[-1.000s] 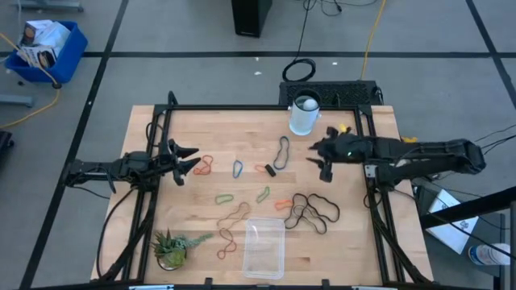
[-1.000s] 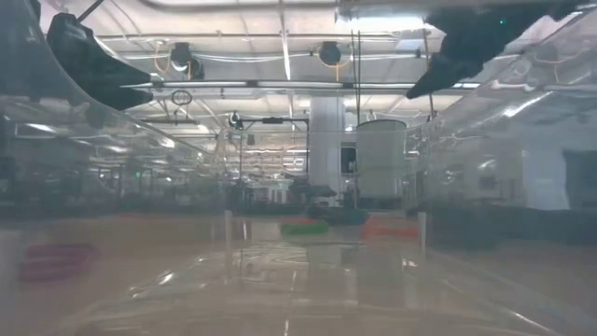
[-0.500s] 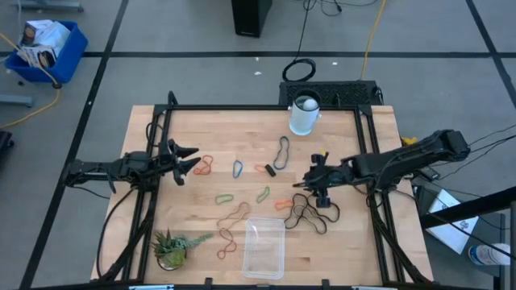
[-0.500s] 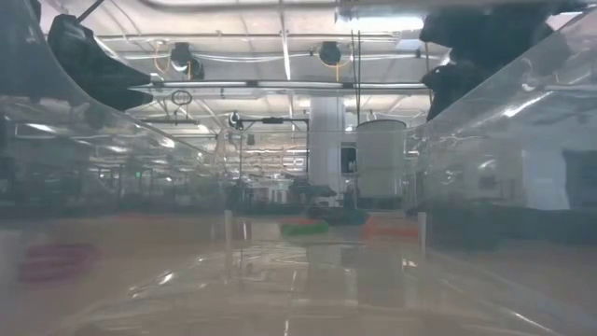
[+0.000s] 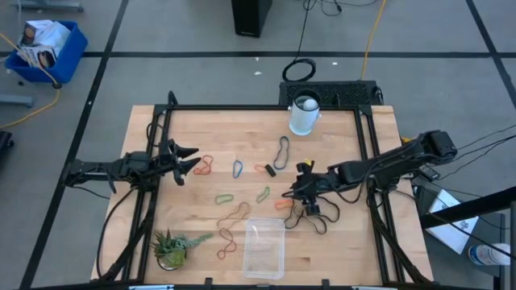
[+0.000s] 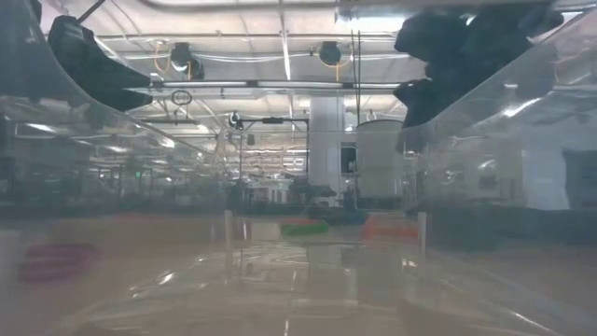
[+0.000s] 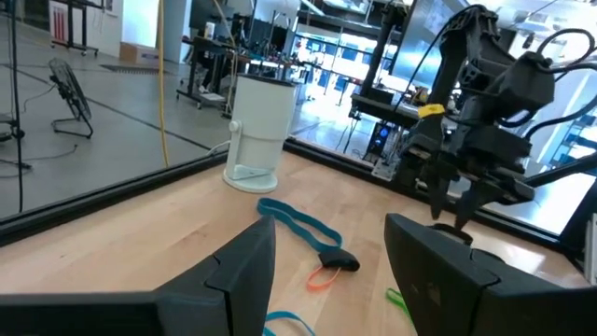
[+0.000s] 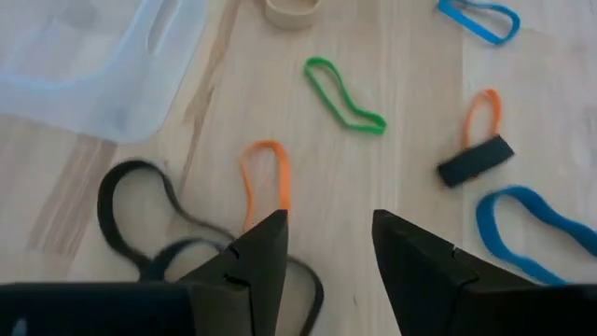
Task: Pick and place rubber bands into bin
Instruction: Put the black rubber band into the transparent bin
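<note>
Open workshop floor, grey with dark lines; a butcher-block table [image 5: 355, 250] stood in the middle, with a white cylindrical cup [image 5: 304, 115] at its far edge and a small potted plant [image 5: 171, 249] at its near left corner.

Landmark: the clear plastic bin [image 5: 264, 246], at the near edge, apparently empty. Rubber bands lay scattered beyond it — an orange band [image 8: 266, 182] just past its far right corner, a green band [image 8: 345, 95] and a blue band [image 5: 238, 168] farther off, a dark teal band [image 5: 281, 151] toward the cup, a tangle of black bands [image 5: 316, 213] to the bin's right.

The right gripper [image 5: 306, 193] hung low beyond the bin's far right corner, over the orange band and the edge of the black tangle. Its fingers [image 8: 256, 252] stood parted with a moderate gap, gripping nothing; whether the tips touched wood I could not tell.

The left gripper [image 5: 187, 161] waited well to the bin's far left, jaws apart, empty.

Risks, as I judged them:
- The orange band lay against a black loop — a closing pinch could catch both, or drag the tangle along.
- Thin flat bands on wood; fingers stopping short would close on air, while pressing too hard could scrape the tabletop.
- A stretched band might snap free, or drape over the bin's rim on release.
</note>
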`<state>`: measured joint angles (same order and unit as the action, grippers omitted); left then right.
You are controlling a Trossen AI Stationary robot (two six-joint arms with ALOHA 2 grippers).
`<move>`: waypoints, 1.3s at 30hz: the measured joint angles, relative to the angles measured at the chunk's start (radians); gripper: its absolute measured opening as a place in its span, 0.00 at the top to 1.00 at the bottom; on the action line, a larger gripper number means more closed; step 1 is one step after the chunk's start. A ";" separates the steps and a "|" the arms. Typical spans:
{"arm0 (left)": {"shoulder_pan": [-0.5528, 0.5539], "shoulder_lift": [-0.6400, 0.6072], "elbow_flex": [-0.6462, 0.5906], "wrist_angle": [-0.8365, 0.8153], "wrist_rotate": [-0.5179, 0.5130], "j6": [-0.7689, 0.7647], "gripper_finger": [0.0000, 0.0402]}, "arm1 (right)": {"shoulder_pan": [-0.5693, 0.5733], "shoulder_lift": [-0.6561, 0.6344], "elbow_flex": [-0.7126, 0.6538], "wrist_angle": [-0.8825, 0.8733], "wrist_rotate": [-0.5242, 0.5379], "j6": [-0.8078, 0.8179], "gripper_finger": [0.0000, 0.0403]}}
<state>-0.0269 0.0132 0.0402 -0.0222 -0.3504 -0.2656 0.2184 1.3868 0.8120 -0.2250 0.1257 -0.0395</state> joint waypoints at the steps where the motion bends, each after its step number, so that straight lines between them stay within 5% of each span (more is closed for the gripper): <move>1: 0.000 0.000 0.000 0.000 0.000 0.000 0.48 | 0.000 0.008 0.000 0.013 0.000 -0.001 0.64; 7: 0.000 0.000 0.000 -0.001 0.000 0.000 0.48 | 0.000 0.053 0.010 0.036 -0.030 0.039 0.66; 20: 0.000 0.000 0.000 -0.002 0.000 0.003 0.48 | 0.011 0.145 0.224 -0.264 -0.071 -0.082 0.67; 28: 0.000 0.000 0.000 -0.003 0.001 0.005 0.48 | 0.083 0.150 0.223 -0.239 -0.130 -0.208 0.67; 39: 0.000 0.001 0.000 -0.004 0.009 0.003 0.48 | 0.100 0.247 0.223 -0.160 -0.127 -0.181 0.71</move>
<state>-0.0268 0.0139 0.0402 -0.0262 -0.3417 -0.2623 0.3182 1.6334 1.0354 -0.3852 -0.0013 -0.2201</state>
